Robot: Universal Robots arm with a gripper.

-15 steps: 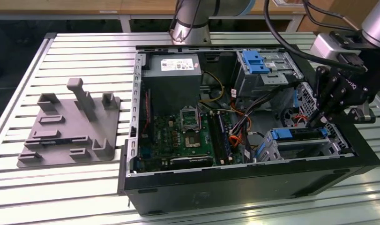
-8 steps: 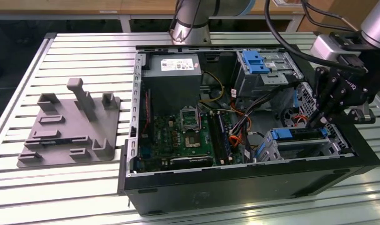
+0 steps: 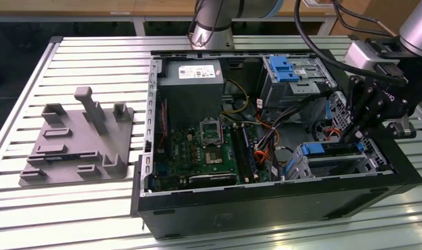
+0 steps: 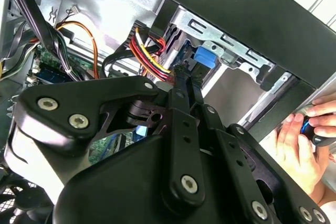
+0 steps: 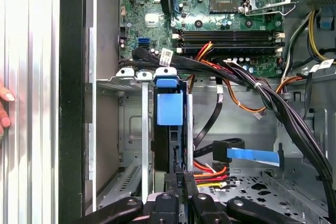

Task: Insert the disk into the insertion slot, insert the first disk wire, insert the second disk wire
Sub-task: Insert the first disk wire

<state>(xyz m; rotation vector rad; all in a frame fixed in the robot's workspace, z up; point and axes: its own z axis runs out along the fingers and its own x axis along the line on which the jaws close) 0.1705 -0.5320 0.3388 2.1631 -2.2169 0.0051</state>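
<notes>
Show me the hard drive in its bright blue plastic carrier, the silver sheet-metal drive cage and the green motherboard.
hard drive (image 5: 169, 107): first wrist view, blue end tab.
drive cage (image 5: 130, 129): first wrist view, metal wall.
motherboard (image 5: 191, 4): first wrist view, green board.

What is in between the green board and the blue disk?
In the first wrist view, a thick bundle of black cables runs across between the green board and the disk.

No legible text anywhere. White label (image 3: 199, 71) on power supply (image 3: 190, 99): print too small to read. White tag (image 5: 166, 55) on cable bundle (image 5: 210, 69): marks unreadable.
</notes>
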